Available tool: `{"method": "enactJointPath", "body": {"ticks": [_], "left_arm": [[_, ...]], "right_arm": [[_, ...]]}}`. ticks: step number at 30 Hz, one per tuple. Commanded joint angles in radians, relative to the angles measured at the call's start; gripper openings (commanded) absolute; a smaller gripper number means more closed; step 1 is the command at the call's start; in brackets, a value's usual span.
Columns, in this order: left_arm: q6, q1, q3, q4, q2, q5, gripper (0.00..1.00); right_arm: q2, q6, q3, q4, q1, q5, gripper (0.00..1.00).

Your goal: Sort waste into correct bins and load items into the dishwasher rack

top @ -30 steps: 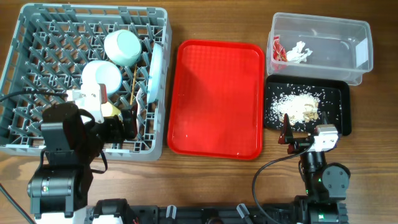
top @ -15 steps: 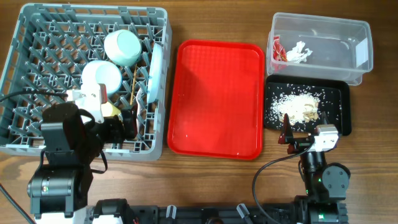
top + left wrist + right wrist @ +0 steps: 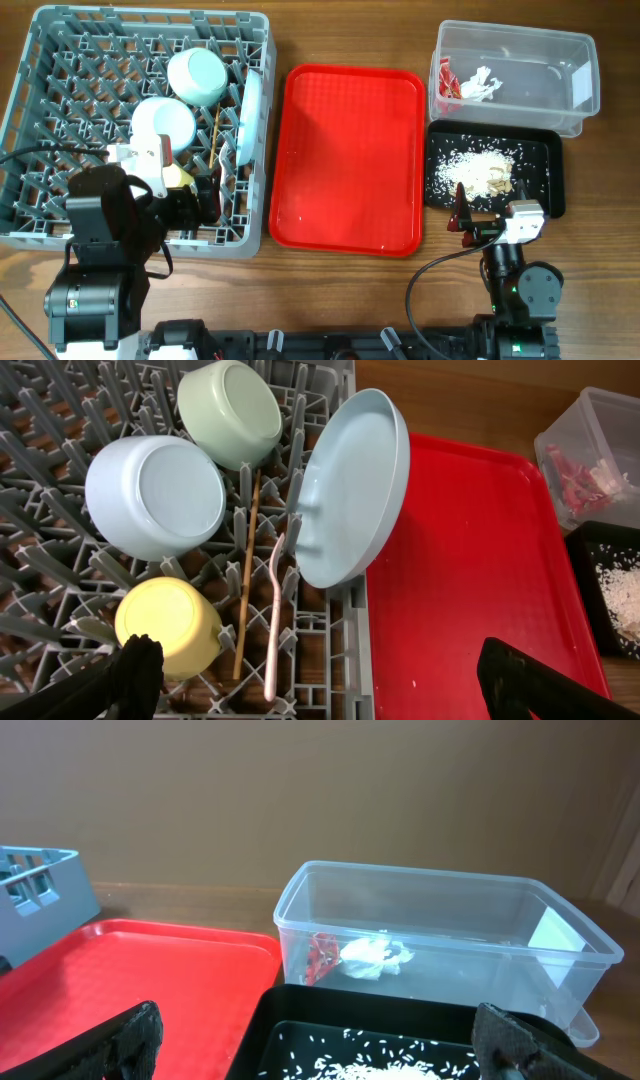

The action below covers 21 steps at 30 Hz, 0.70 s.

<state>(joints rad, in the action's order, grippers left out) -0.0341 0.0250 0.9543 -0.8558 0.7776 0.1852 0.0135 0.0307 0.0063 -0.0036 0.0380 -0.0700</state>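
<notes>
The grey dishwasher rack [image 3: 60,60] holds a pale green bowl [image 3: 230,410], a pale blue bowl [image 3: 155,495], a yellow cup [image 3: 168,625], a round plate on edge [image 3: 350,485], a white fork [image 3: 272,620] and a wooden chopstick [image 3: 246,570]. My left gripper [image 3: 320,675] is open and empty over the rack's near right corner. The clear tub [image 3: 520,80] holds the red-and-white wrapper [image 3: 320,958] and the white tissue [image 3: 372,958]. The black tray [image 3: 545,160] holds rice scraps [image 3: 480,170]. My right gripper [image 3: 320,1040] is open and empty at the black tray's near edge.
A red serving tray [image 3: 350,160] lies between the rack and the bins, with nothing on it. Bare wooden table [image 3: 330,40] runs along the far edge and along the front, where the two arm bases stand.
</notes>
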Motion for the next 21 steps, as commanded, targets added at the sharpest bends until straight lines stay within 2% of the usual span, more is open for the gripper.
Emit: {"method": "enactJointPath", "body": {"ticks": [1, 21], "left_arm": [[0.019, -0.006, -0.005, 0.002, -0.005, 0.016, 1.00], [0.021, -0.005, -0.005, -0.005, -0.027, 0.015, 1.00]], "right_arm": [[-0.010, -0.011, -0.001, 0.005, -0.002, 0.003, 1.00], [-0.010, -0.011, -0.001, 0.005, -0.002, 0.003, 1.00]]}}
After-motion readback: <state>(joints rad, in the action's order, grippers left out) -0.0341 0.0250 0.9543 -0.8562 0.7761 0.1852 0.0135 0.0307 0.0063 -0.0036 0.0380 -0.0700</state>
